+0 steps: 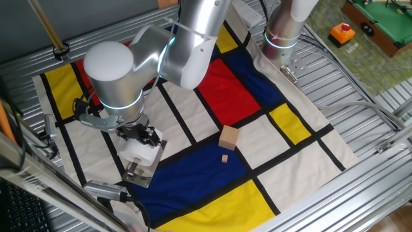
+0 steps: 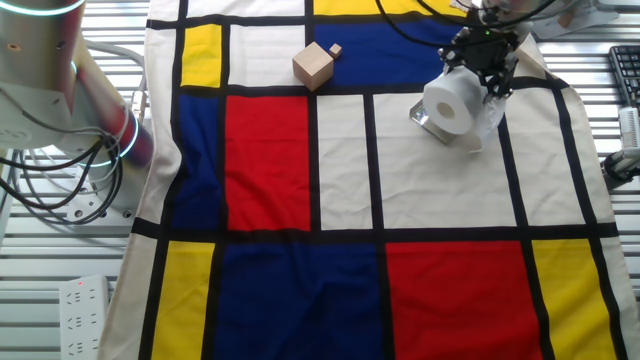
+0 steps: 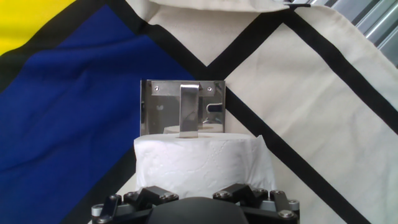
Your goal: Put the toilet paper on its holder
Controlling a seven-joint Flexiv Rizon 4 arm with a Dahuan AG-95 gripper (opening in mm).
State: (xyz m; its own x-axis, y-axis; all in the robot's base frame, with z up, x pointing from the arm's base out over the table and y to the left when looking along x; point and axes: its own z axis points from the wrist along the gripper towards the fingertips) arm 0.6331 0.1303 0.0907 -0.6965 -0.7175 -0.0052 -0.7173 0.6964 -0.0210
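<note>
You have the toilet paper clamped in the gripper — in the hand view the roll fills the lower centre of the frame, pressed between the fingers, with the holder directly above it in the picture. The holder's shiny plate lies flat on the cloth, and its bar runs down the middle of the plate toward the roll, ending right at the roll's upper edge.

What could go wrong: from these views you cannot tell whether the bar's tip is inside the roll's core or merely resting against the paper. If the core sits off the bar's line, pushing on would crush the soft roll or shove the loose plate across the cloth, since nothing appears to pin it down. Letting go too early would likely let the roll tip off.

In the other fixed view, the toilet paper sits at the upper right, its round end and dark core facing the camera and slightly left. So the long axis lies roughly level with the table — seemingly along the bar, though the match cannot be confirmed. The wooden cube stands well apart at upper centre.
</note>
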